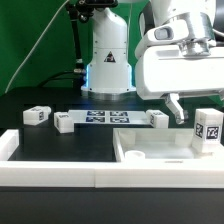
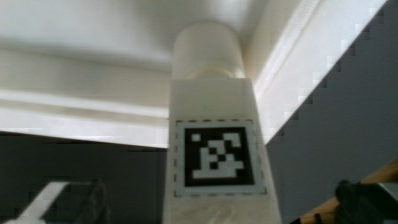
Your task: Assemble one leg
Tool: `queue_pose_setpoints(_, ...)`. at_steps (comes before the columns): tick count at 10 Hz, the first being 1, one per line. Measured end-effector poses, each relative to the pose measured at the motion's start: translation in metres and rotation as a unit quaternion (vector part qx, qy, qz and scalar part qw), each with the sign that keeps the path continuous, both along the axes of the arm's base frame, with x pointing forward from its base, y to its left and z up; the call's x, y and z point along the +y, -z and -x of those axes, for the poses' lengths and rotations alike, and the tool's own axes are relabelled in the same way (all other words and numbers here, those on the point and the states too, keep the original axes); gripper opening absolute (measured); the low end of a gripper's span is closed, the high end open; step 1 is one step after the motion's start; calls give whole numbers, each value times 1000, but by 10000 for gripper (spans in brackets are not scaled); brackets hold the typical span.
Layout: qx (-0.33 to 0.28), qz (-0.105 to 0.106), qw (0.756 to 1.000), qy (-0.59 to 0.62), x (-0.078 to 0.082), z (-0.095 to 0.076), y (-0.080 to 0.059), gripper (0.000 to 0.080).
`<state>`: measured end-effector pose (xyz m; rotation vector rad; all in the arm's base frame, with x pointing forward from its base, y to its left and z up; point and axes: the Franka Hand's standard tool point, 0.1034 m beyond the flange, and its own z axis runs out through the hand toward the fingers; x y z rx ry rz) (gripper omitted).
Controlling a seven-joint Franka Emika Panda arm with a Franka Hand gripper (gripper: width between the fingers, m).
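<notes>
A white leg (image 1: 207, 128) with a black-and-white tag stands upright at the right corner of the large flat white square piece (image 1: 150, 152). In the wrist view the leg (image 2: 217, 120) fills the middle, and its round end meets the white square piece (image 2: 107, 90). My gripper (image 1: 192, 117) hangs over this leg. It is open, with one dark finger (image 1: 176, 109) showing on the exterior view's left of the leg. In the wrist view the gripper (image 2: 205, 212) has a finger on each side of the leg, both apart from it.
Three more tagged legs lie on the black table: two on the exterior view's left (image 1: 38, 115) (image 1: 64, 121) and one near the middle (image 1: 158, 119). The marker board (image 1: 105, 118) lies between them. A long white border rail (image 1: 60, 176) runs along the front. The robot base (image 1: 108, 60) stands behind.
</notes>
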<state>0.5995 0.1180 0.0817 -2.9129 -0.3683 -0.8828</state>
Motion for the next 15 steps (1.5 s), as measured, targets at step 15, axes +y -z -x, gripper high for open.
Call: queue_pose_setpoints(15, 264, 6, 964, -36, 15, -2, -5, 649)
